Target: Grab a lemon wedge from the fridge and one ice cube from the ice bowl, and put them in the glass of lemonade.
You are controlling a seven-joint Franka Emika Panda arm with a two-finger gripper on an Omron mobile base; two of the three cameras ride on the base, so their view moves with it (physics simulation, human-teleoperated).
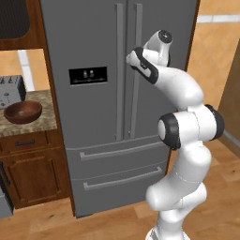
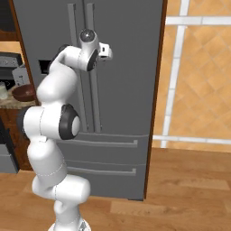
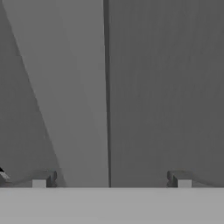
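The tall grey fridge stands with both doors shut, so the lemon wedge is hidden. My gripper is raised close to the right door's long handle. In the hand view the gripper is open, its fingertips wide apart with nothing between them, and the door and handle are right in front. The dark reddish-brown ice bowl sits on the counter to the left. A pale glass of lemonade stands at the left edge.
A grey toaster stands behind the bowl on the speckled counter, above wooden cabinets. The fridge has a black dispenser panel and two drawer fronts. Wooden floor lies to the right.
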